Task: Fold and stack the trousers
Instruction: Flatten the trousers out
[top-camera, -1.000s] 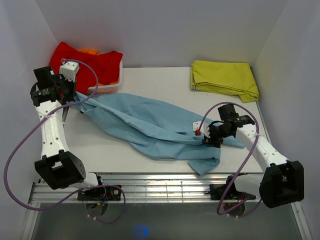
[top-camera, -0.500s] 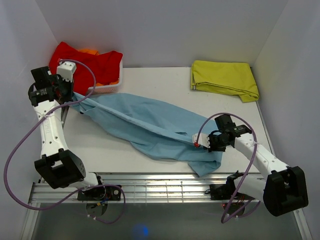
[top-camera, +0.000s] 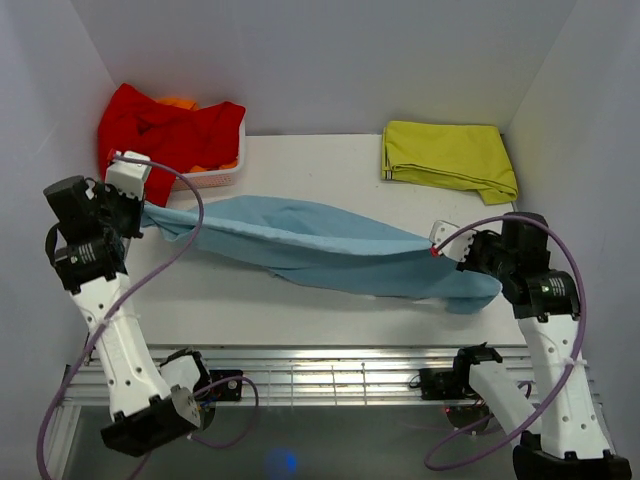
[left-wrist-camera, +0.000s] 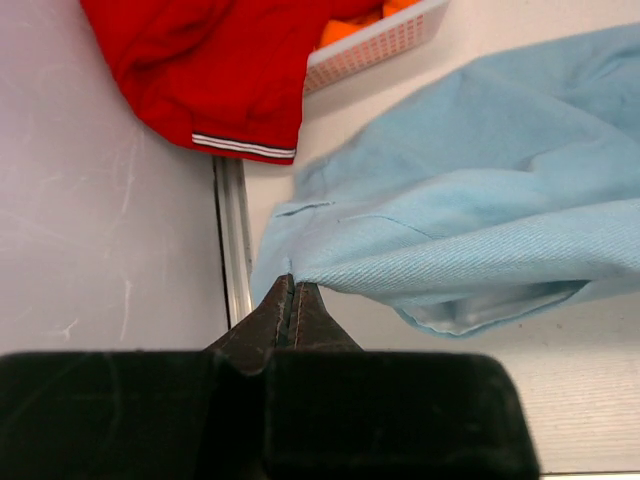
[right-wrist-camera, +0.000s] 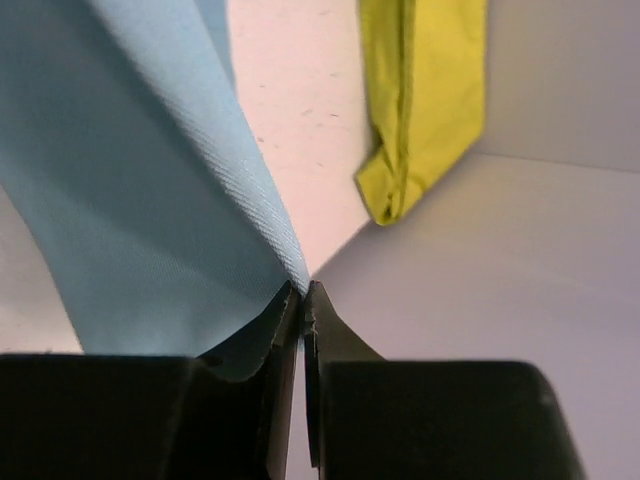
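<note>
The light sky-blue trousers (top-camera: 310, 245) hang stretched in a sagging band across the middle of the table, pulled between both grippers. My left gripper (top-camera: 141, 214) is shut on their left end, near the left wall; in the left wrist view its tips (left-wrist-camera: 292, 286) pinch a hem of the trousers (left-wrist-camera: 470, 220). My right gripper (top-camera: 476, 262) is shut on their right end, where a fold droops below it. In the right wrist view the closed tips (right-wrist-camera: 304, 291) grip an edge of the trousers (right-wrist-camera: 130, 190).
A bright red garment (top-camera: 165, 125) drapes over a white basket (top-camera: 215, 178) at the back left, with orange cloth inside. A folded yellow-green cloth (top-camera: 445, 155) lies at the back right. White walls enclose three sides. A metal rail (top-camera: 330, 365) runs along the near edge.
My right gripper closed on the trousers' right end and swung up and rightwards. My left arm pulled back left. The trousers rose off the table and drew out long.
</note>
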